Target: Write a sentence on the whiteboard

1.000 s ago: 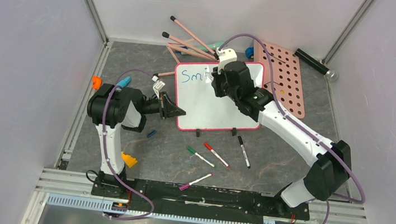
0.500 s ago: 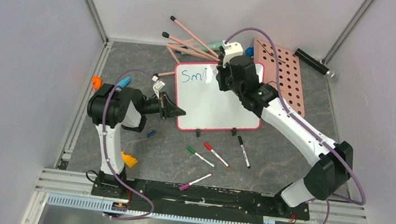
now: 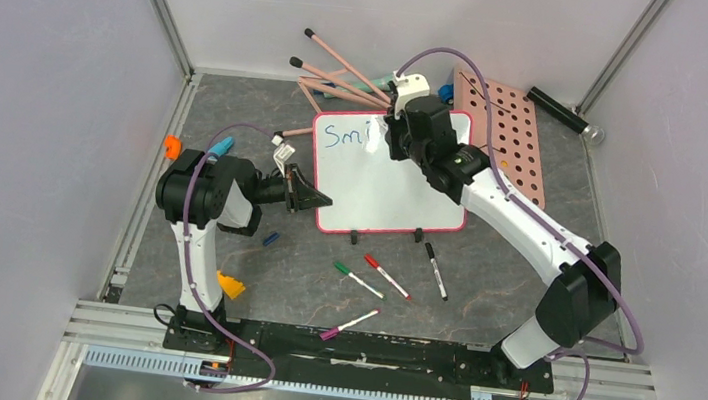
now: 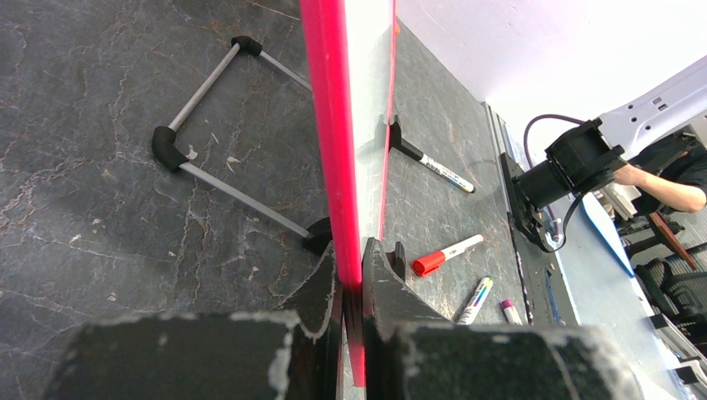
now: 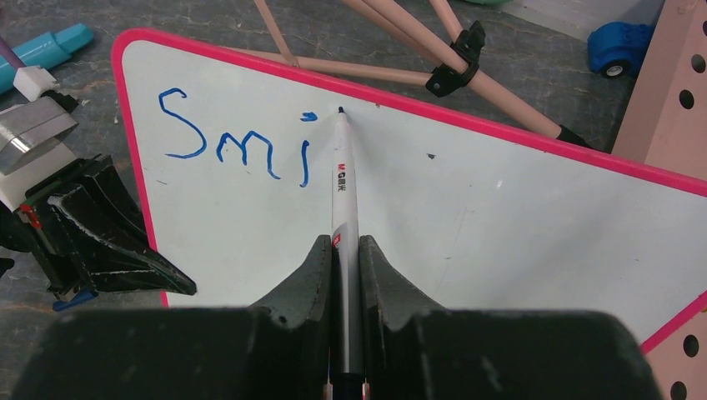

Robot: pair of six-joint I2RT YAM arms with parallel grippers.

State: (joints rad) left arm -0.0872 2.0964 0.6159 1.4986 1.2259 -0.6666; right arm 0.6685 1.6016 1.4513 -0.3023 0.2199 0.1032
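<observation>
The whiteboard [image 3: 381,188], white with a pink-red rim, lies at the table's middle back and also shows in the right wrist view [image 5: 467,200]. Blue letters "Smi" [image 5: 238,142] stand at its upper left, also seen from above [image 3: 349,137]. My left gripper [image 3: 315,199] is shut on the board's left rim [image 4: 333,167]. My right gripper [image 5: 346,246] is shut on a white marker [image 5: 343,183]; its blue tip sits near the top rim, right of the "i". From above, the right gripper [image 3: 400,130] covers the board's top edge.
Several loose markers lie in front of the board: green [image 3: 357,279], red [image 3: 388,276], black [image 3: 436,271], purple [image 3: 349,324]. Pink rods [image 3: 339,73] and a pink pegboard [image 3: 509,147] lie behind. A black tube [image 3: 563,115] lies far right. Orange pieces [image 3: 172,146] sit left.
My right gripper has moved up and a little right along the board's top, uncovering the "i" of "Smi". The left gripper has not moved.
</observation>
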